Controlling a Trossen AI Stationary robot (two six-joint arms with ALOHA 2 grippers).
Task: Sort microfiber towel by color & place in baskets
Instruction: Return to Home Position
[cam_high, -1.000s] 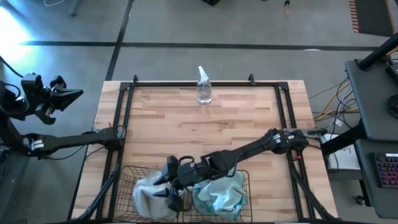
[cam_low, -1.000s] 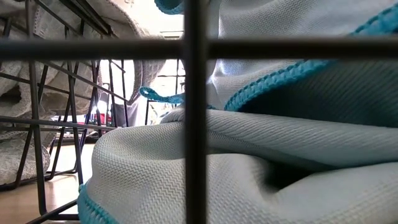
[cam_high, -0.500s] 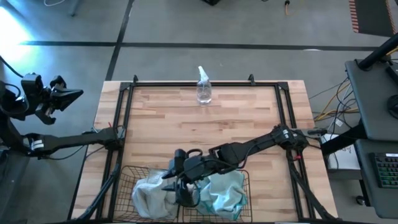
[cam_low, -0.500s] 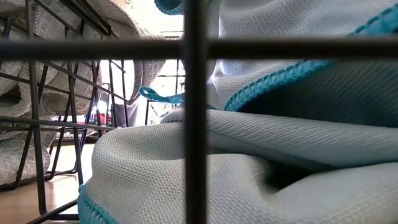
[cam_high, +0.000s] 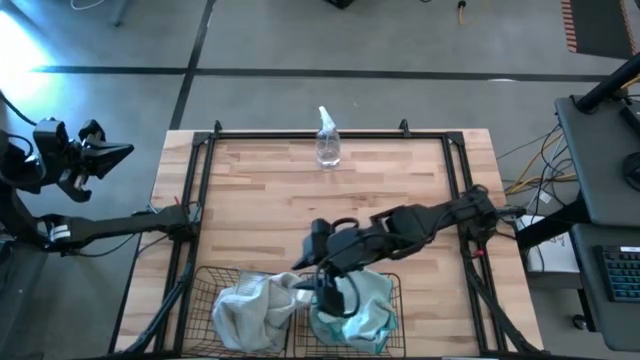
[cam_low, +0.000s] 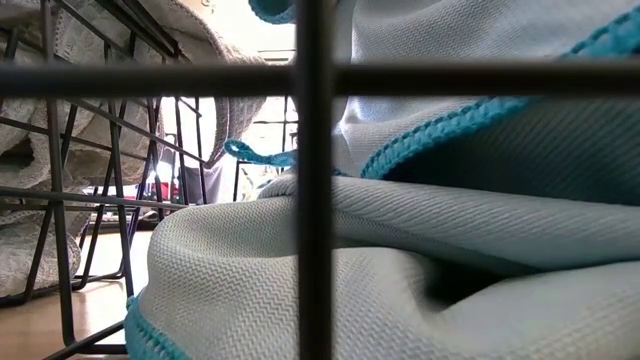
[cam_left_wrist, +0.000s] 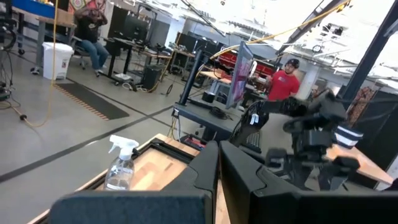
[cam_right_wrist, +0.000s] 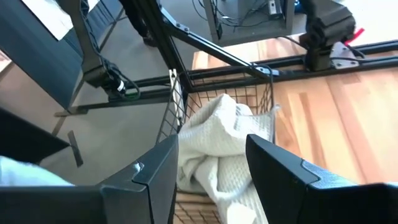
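Lying bunched in the left basket (cam_high: 203, 292), the grey-white towels (cam_high: 245, 312) fill its near side, one flap reaching towards the wire wall it shares with its twin. The light blue towels (cam_high: 358, 312) are heaped in the right basket (cam_high: 396, 288); in the low view their turquoise-stitched hems (cam_low: 450, 140) press against the mesh. No cloth is visible on the wooden table (cam_high: 400, 180), so the sort by colour looks finished.

Just above the wall between the two baskets hangs the right gripper (cam_high: 327, 293), fingers spread and empty. Its own camera shows the grey-white towels (cam_right_wrist: 217, 143) through the gap between them, with nothing pinched. A second ago it sat lower and further left, over the grey pile; since then the arm has drawn it back towards the middle of the table, while the towels have kept their shape. That reads as a clean let-go with no fabric snagged, and the arm now retreating to its rest pose.

Well off the table's left edge, the left gripper (cam_high: 105, 153) waits, parked where it was a second ago. In its wrist view the two fingers (cam_left_wrist: 202, 171) meet with no gap and hold nothing. A clear spray bottle (cam_high: 327, 140) stands untouched at the far edge, well apart from both baskets
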